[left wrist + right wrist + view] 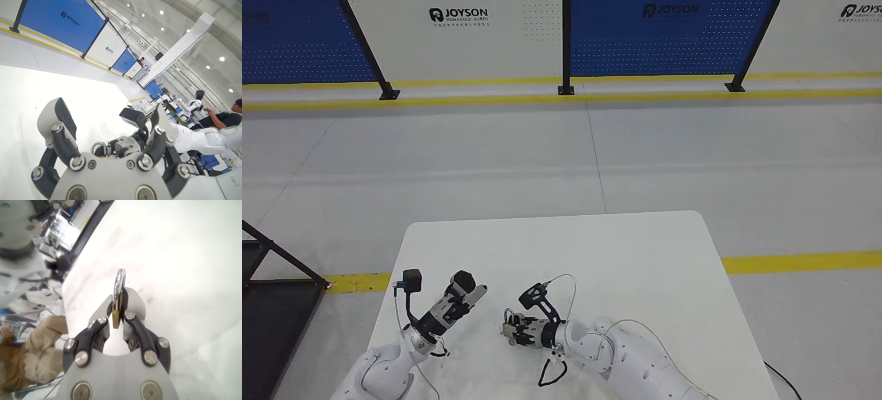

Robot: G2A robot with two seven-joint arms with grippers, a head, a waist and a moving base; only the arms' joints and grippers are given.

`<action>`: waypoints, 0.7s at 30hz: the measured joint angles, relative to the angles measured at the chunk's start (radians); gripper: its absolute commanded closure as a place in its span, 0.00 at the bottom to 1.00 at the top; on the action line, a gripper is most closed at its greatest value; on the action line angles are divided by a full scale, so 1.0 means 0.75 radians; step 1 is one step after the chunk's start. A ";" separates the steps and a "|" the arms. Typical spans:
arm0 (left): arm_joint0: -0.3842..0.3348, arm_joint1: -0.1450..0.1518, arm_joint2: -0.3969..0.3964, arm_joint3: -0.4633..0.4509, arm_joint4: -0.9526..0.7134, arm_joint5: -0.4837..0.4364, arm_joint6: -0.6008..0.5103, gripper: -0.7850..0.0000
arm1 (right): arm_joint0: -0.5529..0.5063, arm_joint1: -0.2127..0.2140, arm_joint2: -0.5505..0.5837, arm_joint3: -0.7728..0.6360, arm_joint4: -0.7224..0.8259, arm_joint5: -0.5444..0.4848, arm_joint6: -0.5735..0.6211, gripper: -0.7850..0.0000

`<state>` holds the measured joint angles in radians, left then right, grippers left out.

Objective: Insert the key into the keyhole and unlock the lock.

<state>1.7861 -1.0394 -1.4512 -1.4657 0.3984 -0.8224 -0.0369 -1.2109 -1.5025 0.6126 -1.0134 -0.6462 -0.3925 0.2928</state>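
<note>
Right tool (118,294): closed down on the lock (115,316), its pads (125,298) pinching the flat faces of the brass body (115,321) just under the shoulders. Grip looks square.

Left tool (109,106): spread wide, nothing between its fingers.

Position: both tools sit by the near edge of the surface (642,250), left of its middle, facing one another and just apart. The lock is in the right tool there. I cannot tell whether it clears the surface.

Heading: the lock's long axis runs across the right tool's reach, roughly from the near edge to the far edge. The shackle (120,279) points toward the far edge. The bottom end of the brass body points toward the near edge. I judge the keyhole to be on that end, but it is hidden.

Step in hand, as I read it: the lock is secured, the key is not yet in the left tool, and nothing is inserted.

To do it well:
- Keep the right grip as it is. Flat-face contact should resist the twist of unlocking.
- The bottom end is clear of the tool's own frame. You will likely have to turn the right wrist so that end faces the left tool.
- Take the key by its head, blade out and free.
- Line the blade up with the lock's long axis before you close the gap. Go in straight, then turn about that same axis.
- Watch for the body sliding between the pads as you push.
</note>
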 measured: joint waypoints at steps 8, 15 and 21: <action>-0.019 -0.013 0.031 0.013 0.047 0.009 0.051 0.00 | -0.038 0.036 0.043 -0.114 -0.145 0.064 -0.041 0.00; -0.021 -0.022 0.045 0.004 0.065 0.009 0.082 0.00 | -0.230 0.147 0.219 -0.529 -0.377 0.155 0.024 0.00; -0.012 -0.029 0.034 -0.005 0.079 -0.010 0.162 0.00 | -0.494 0.245 0.459 -0.950 -0.514 0.122 0.051 0.00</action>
<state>1.7770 -1.0612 -1.4255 -1.4696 0.4579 -0.8297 0.0843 -1.5811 -1.3191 0.9566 -1.7256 -1.0320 -0.3007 0.3314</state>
